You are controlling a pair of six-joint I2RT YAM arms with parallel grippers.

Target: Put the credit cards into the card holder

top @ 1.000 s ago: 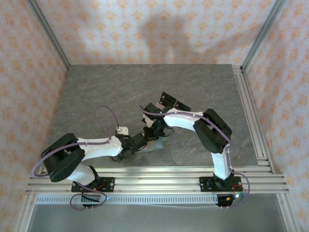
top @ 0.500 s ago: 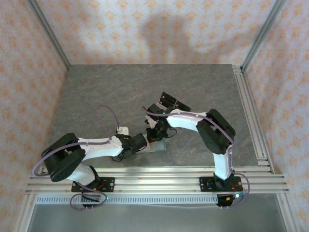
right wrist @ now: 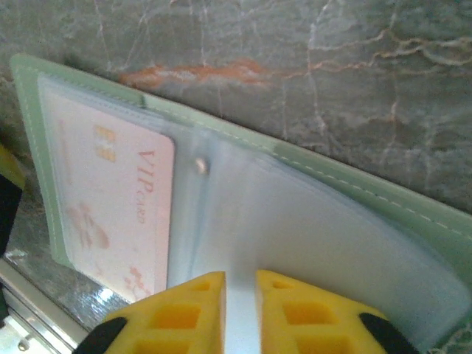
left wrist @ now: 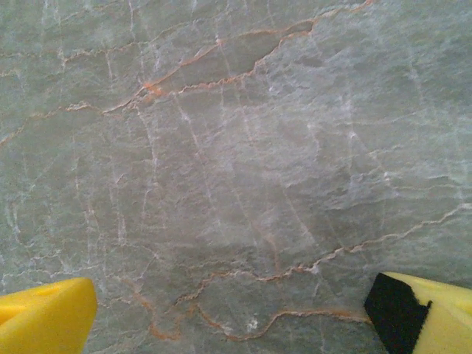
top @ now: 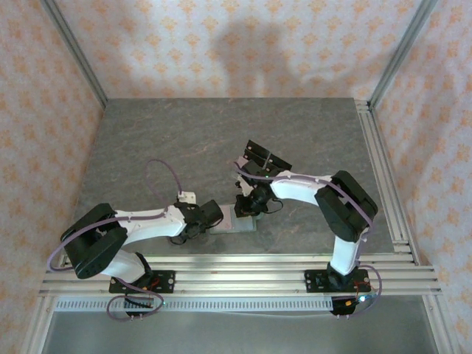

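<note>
**Sage-green holder laid open under the right jaws**

The holder is spread flat on the counter, directly beneath and ahead of the right jaws. Its long axis runs slantwise across them, from far left to near right. One pale pink card is already seated in a clear sleeve to the left of the jaws, with its long side pointing away from them.

The right jaws are seen only a slit apart, with pale sleeve plastic showing in the slit. Whether that plastic is pinched or merely lies behind cannot be told.

The left jaws are spread wide, nothing is held, and bare stone is seen between them. In the overhead view the holder lies just beside them, on the side toward the right arm.

Dark flat pieces, judged to be further cards, lie beyond the right jaws, on their far side from the holder. The right arm is plainly the nearer to both. Any coming fetch is judged to turn on that reach away from the holder and back to the empty sleeve ahead of the jaws.
</note>
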